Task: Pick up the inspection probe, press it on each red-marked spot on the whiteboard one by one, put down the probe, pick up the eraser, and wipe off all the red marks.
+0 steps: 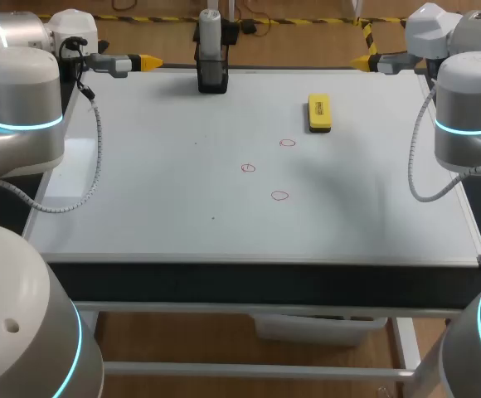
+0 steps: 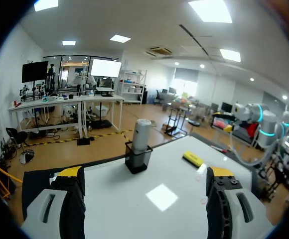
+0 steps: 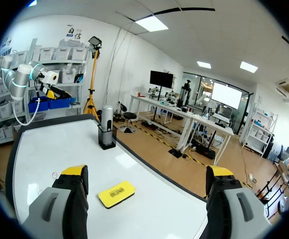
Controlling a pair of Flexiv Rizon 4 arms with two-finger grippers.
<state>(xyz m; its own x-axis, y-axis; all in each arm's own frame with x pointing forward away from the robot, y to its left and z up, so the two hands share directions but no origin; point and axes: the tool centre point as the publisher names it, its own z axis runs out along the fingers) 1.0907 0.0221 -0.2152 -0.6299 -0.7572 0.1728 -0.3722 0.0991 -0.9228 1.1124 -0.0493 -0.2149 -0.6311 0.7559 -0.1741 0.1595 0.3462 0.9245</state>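
Note:
The inspection probe [image 1: 211,31], a grey-white cylinder, stands upright in a black holder [image 1: 212,76] at the whiteboard's far edge. A yellow eraser [image 1: 319,112] lies flat at the far right of the whiteboard [image 1: 157,191]. Three small red circles [image 1: 279,196] are drawn near the middle. My left gripper [image 1: 149,62] hovers open at the far left edge, apart from the probe [image 2: 141,135], which stands ahead of it. My right gripper [image 1: 363,61] hovers open at the far right edge, with the eraser [image 3: 116,193] ahead and below between its fingers, untouched.
The whiteboard covers nearly the whole table top. Grey cables [image 1: 91,166] hang from both arms over the board's left and right edges. In the right wrist view the probe's holder [image 3: 107,139] stands beyond the eraser.

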